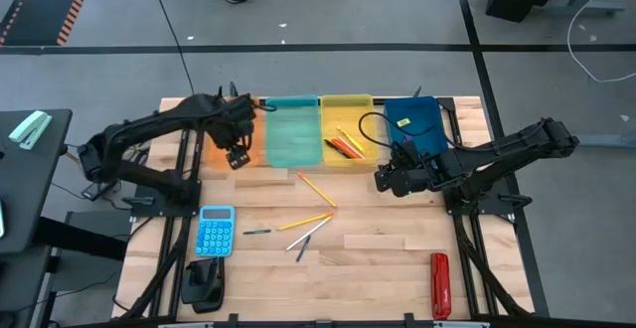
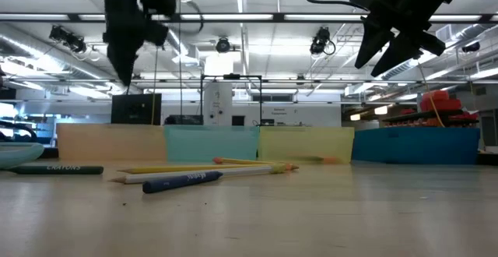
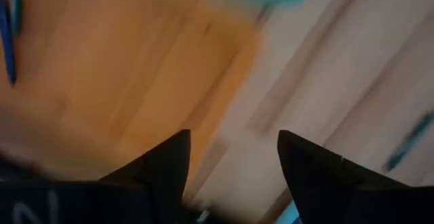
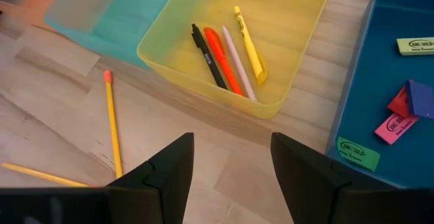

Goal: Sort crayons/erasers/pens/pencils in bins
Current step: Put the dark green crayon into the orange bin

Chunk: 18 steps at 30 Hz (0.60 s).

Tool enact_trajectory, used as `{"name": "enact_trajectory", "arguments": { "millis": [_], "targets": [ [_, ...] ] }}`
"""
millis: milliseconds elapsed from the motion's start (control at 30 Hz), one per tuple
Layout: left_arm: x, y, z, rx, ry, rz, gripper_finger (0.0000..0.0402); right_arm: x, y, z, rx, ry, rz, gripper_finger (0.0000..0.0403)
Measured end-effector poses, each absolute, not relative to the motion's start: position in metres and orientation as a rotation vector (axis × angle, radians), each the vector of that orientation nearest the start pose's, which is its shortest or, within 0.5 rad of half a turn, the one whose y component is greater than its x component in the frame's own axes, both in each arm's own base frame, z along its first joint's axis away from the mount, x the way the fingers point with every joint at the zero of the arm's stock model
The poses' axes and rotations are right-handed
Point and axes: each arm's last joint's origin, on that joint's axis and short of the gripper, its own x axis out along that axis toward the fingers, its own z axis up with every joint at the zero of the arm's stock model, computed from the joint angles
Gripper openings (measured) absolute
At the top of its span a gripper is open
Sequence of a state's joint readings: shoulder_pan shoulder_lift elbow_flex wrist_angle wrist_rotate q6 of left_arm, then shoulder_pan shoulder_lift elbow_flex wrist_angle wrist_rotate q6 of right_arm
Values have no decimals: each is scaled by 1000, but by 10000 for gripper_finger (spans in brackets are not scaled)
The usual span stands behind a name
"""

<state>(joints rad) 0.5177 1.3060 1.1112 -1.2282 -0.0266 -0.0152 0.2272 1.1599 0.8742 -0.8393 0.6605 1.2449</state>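
Note:
Four bins stand in a row at the table's far side: orange, teal, yellow, dark blue. My left gripper hangs open above the orange bin's near end, fingers pointing down, holding nothing. A blue stick lies in that bin. My right gripper is open and empty, slanting down over the table before the yellow bin and the blue bin. The yellow bin holds a black pen and three coloured sticks. Several erasers lie in the blue bin.
Loose pencils and a dark pen lie on the table's middle. A light-blue calculator and a black tool sit near left, and a red oblong tool sits near right. One pink-tipped pencil lies close to my right gripper.

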Motion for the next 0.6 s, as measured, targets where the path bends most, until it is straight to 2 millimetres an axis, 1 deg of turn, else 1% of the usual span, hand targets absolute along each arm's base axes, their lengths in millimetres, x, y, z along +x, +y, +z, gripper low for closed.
{"name": "enact_trajectory", "arguments": {
  "millis": [167, 333, 433, 500, 600],
  "targets": [
    [193, 78, 308, -397, 1057, 343, 206, 204, 29, 252, 636, 613, -916, 205],
    [190, 51, 344, -472, 722, 109, 179, 204, 29, 252, 628, 617, -913, 205],
    [184, 39, 356, -505, 645, 44, 162, 204, 29, 252, 604, 628, -903, 205],
    [180, 31, 358, -495, 646, 10, 151, 204, 29, 252, 588, 635, -897, 205],
    [180, 20, 360, -456, 639, -12, 133, 204, 29, 252, 574, 642, -891, 205]
  ]
}}
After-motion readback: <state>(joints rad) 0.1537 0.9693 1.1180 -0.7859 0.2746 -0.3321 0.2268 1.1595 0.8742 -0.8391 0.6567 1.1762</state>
